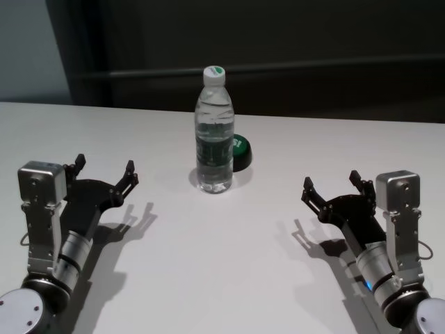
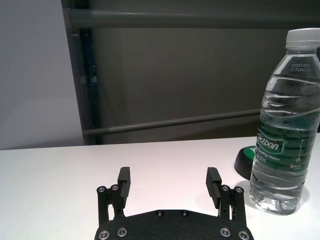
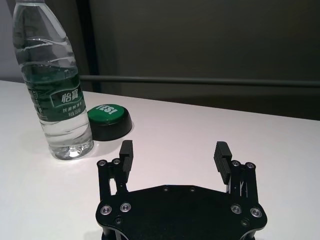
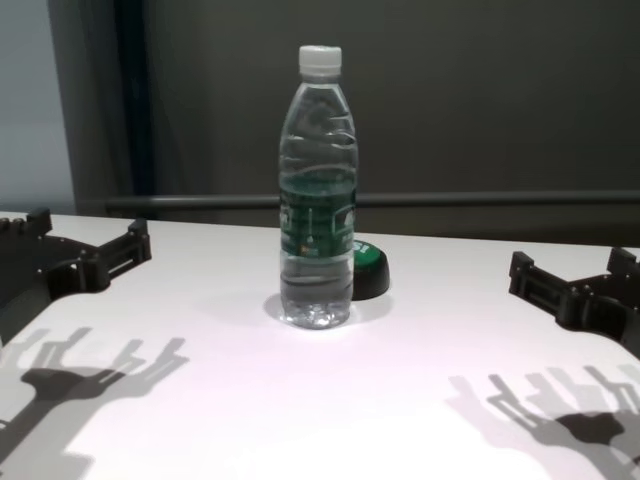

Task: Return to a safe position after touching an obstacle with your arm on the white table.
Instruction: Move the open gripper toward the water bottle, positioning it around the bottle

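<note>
White and matte, the table (image 1: pixel 229 264) fills the near part of the head view, and nearest to the robot are its two arms, one at each side, both raised a little above the surface and casting forked shadows on it. The left gripper (image 1: pixel 104 170) hovers at the left side of the table, its black fingers (image 2: pixel 124 181) spread wide apart with nothing between them; the left wrist view shows bare tabletop in the gap. The right gripper (image 1: pixel 332 183) hovers at the right side in much the same pose, its fingers (image 3: pixel 221 155) likewise spread wide and holding nothing. Both grippers point forward, toward the far edge, and both are well apart from the bottle. Farther out, between the two arms and roughly on the middle line of the table, stands the clear plastic water bottle (image 1: pixel 213 132). It is upright, its long axis vertical, base flat on the table and white screw cap (image 4: pixel 320 59) pointing straight up; a dark green label band (image 4: pixel 318 218) runs around its middle, and water shows through the clear wall. Just behind the bottle and slightly to the robot's right sits a low round button (image 3: pixel 109 120) with a black base and green top, close beside the bottle's foot. Beyond the table's far edge is a dark wall with a horizontal rail (image 4: pixel 480 199).
</note>
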